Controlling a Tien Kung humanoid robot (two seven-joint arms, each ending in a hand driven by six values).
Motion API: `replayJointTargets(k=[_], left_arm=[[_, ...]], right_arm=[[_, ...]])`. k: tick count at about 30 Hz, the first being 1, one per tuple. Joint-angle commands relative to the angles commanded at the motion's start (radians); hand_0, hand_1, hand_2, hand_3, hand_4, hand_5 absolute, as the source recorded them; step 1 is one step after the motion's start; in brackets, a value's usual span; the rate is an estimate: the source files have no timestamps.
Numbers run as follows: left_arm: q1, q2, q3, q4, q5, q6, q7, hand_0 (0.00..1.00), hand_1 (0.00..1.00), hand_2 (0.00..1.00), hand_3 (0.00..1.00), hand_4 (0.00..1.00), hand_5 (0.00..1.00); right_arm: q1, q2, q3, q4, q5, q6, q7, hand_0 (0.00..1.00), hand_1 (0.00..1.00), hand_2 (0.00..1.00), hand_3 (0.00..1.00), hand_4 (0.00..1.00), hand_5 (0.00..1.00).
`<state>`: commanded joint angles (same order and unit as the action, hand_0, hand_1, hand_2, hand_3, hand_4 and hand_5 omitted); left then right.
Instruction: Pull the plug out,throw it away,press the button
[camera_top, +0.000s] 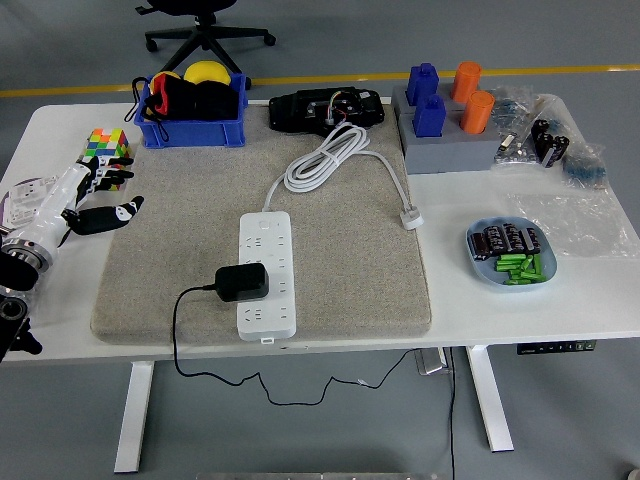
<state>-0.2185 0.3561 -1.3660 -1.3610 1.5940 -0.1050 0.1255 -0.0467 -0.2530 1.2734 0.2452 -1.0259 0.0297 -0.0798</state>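
Note:
A white power strip (267, 272) lies lengthwise on the grey felt mat (180, 280). A black plug adapter (243, 282) sits plugged into its lower left sockets, and its black cord (178, 330) runs left and drops over the table's near edge. The strip's own white cable (322, 160) coils at the back of the mat and ends in a white plug (411, 217). My left hand (96, 198) hovers at the mat's left edge, well left of the adapter, with its fingers spread and holding nothing. The right hand does not show.
A colour cube (108, 146) sits behind my left hand. At the back are a blue bin (190, 131) with toys, a black device (325, 108), and a grey block (447, 152) with blue and orange pegs. A blue dish (478, 265) of batteries and plastic bags (565, 175) lie right.

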Motion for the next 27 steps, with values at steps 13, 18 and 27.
replayJointTargets(k=[13,18,27], left_arm=[[-0.059,0.069,0.266,-0.075,0.081,-0.112,0.011,0.872,0.878,0.844,0.875,0.998,0.128],[-0.063,0.068,0.298,-0.099,0.082,-0.126,0.02,0.874,0.885,0.848,0.878,0.998,0.105],[-0.078,0.064,0.363,-0.097,0.073,-0.12,0.024,0.874,0.865,0.806,0.85,0.998,0.028]], right_arm=[[0.001,0.0,-0.001,0.001,0.0,0.001,0.0,0.726,0.676,0.655,0.638,0.736,0.587],[0.002,-0.002,0.0,0.001,0.0,0.0,0.0,0.726,0.676,0.655,0.64,0.737,0.588],[0.001,-0.001,-0.003,0.002,0.002,0.0,0.0,0.726,0.676,0.656,0.64,0.737,0.588]])
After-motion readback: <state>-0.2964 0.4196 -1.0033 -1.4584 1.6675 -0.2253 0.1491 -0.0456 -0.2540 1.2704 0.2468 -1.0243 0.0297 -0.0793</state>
